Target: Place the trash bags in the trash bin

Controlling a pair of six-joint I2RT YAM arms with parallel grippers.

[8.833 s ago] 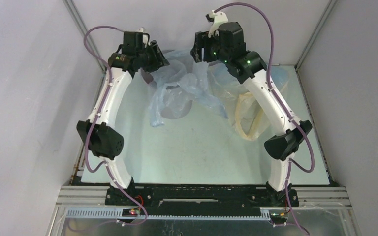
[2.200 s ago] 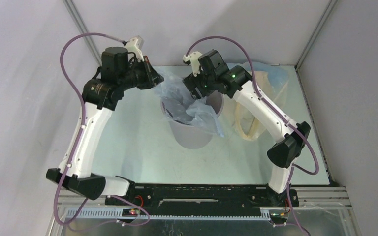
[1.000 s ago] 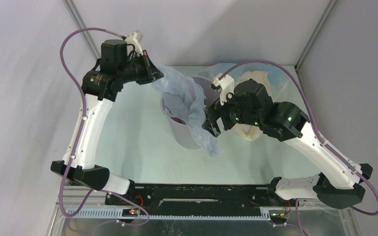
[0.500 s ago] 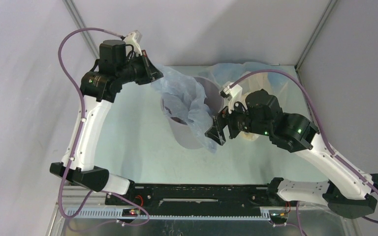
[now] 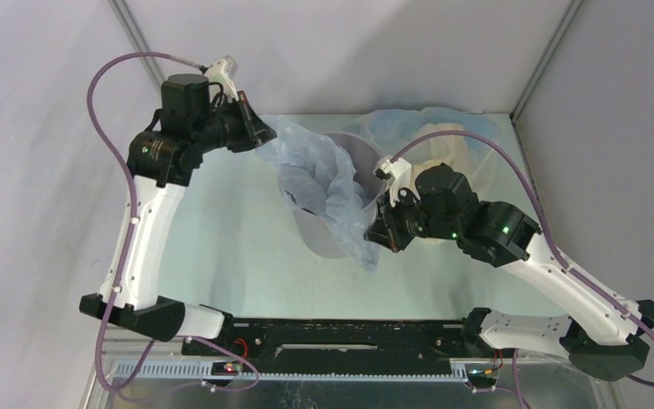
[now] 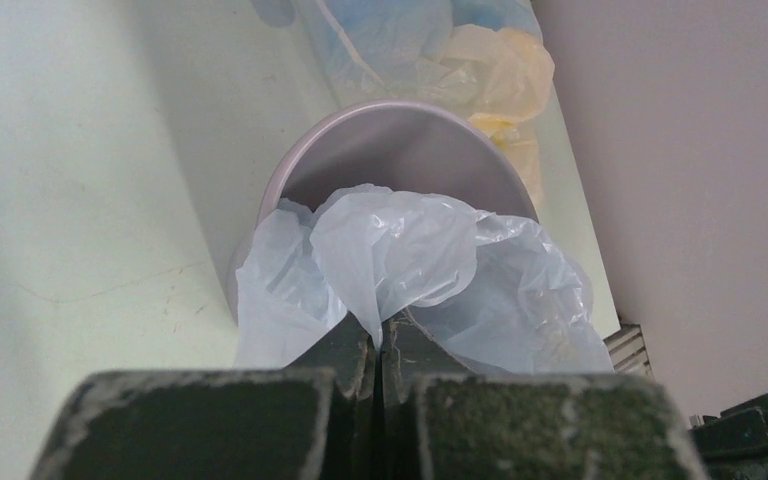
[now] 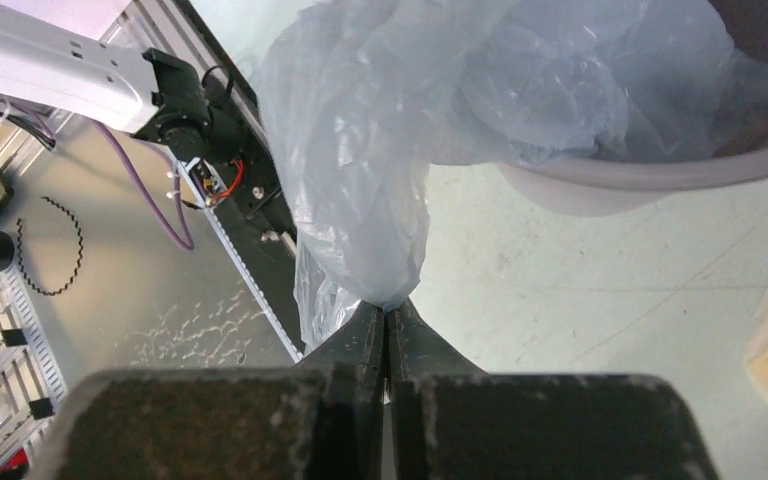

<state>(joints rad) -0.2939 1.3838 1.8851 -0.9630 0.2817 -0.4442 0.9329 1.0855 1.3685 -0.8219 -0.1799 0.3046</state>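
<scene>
The light grey trash bin (image 5: pixel 322 239) stands mid-table. A pale blue-grey trash bag (image 5: pixel 319 170) lies partly inside it and spills over its near right rim. My left gripper (image 5: pixel 261 134) is shut on the bag's far left edge, above and left of the bin. In the left wrist view the film (image 6: pixel 400 250) bunches out from the closed left gripper (image 6: pixel 377 330) in front of the bin (image 6: pixel 400 150). My right gripper (image 5: pixel 373 235) is shut on the hanging tail outside the bin. In the right wrist view the right gripper (image 7: pixel 388 308) pinches the bag (image 7: pixel 370 160) below the bin's rim (image 7: pixel 650 185).
A pale blue bag (image 5: pixel 404 124) and a cream-yellow bag (image 5: pixel 453 146) lie at the back right, behind the right arm. They also show as the blue bag (image 6: pixel 390 30) and the cream bag (image 6: pixel 495 70) beyond the bin. The black base rail (image 5: pixel 349 336) runs along the near edge.
My right gripper, open beside the hanging tail half a second ago, has closed on it. The left arm has shifted slightly left, still holding the bag's edge.
</scene>
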